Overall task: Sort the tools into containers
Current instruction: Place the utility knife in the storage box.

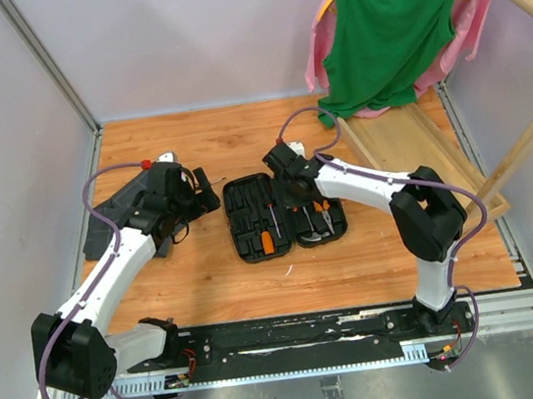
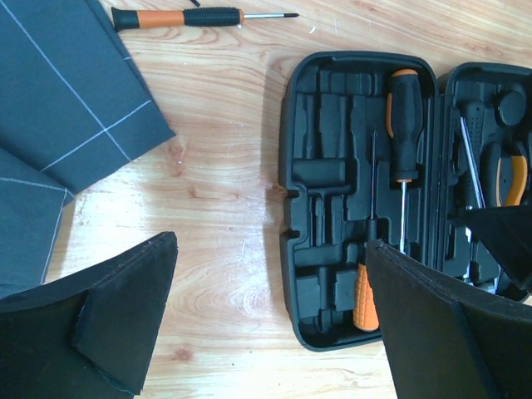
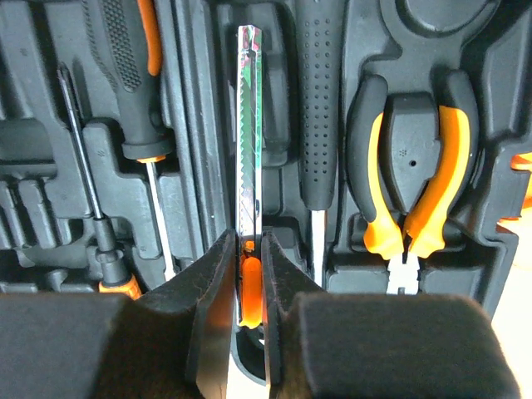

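Low in the right wrist view, the right pincer (image 3: 249, 287) pinches a steel-bladed cutter (image 3: 249, 108), too small to make out from above, while the left pincer (image 2: 270, 316) hangs spread.

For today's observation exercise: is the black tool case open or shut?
Open. Both halves of the tool case lie flat, moulded slots facing up, with a screwdriver and pliers visible inside.

- Bright, even light from above; soft shadows on the wooden surface (image 1: 259, 290).
- Glare streaks the utility knife (image 3: 249, 125); the right gripper (image 3: 248, 249) looks blurred, close to lens.
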{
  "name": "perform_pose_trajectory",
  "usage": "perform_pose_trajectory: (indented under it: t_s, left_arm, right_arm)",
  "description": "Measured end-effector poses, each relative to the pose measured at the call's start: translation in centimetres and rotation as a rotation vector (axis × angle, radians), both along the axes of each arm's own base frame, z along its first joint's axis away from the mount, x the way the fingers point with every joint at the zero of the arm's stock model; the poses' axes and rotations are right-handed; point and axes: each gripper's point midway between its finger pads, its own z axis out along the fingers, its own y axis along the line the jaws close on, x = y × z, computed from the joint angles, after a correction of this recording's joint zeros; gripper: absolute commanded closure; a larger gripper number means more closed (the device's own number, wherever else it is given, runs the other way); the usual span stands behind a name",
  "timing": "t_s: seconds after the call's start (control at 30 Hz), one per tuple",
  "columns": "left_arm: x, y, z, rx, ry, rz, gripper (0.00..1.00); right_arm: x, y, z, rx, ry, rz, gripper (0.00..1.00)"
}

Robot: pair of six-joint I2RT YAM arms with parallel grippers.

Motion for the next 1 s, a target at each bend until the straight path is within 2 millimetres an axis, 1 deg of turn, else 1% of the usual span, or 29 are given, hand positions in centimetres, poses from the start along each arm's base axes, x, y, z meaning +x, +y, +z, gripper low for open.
perform_pose_trajectory:
  t_s: [0.2,0.4,0.67,0.77,1.0]
  left_arm:
    - [0.0,-0.2,0.0,-0.009,0.003,-0.008,0.01]
    - [-0.1,-0.2,0.0,-0.011,0.004,-0.011,0.01]
    - [-0.1,-0.2,-0.1,-0.013,0.004,-0.011,0.01]
    - [-0.1,-0.2,-0.1,-0.011,0.004,-0.010,0.01]
    - [-0.1,0.0,-0.2,-0.003,0.005,-0.001,0.01]
  right_arm:
    - [-0.4,-0.4,-1.0,-0.024,0.029,-0.013,0.94]
    - [-0.5,-0.4,-1.5,-0.028,0.039,-0.011,0.82]
    - [-0.8,-0.4,-1.8,-0.034,0.058,-0.007,0.73]
    - [-1.0,-0.5,-2.1,-0.039,0.070,-0.004,0.72]
    - [-1.2,-0.5,-2.2,-0.039,0.080,0.002,0.72]
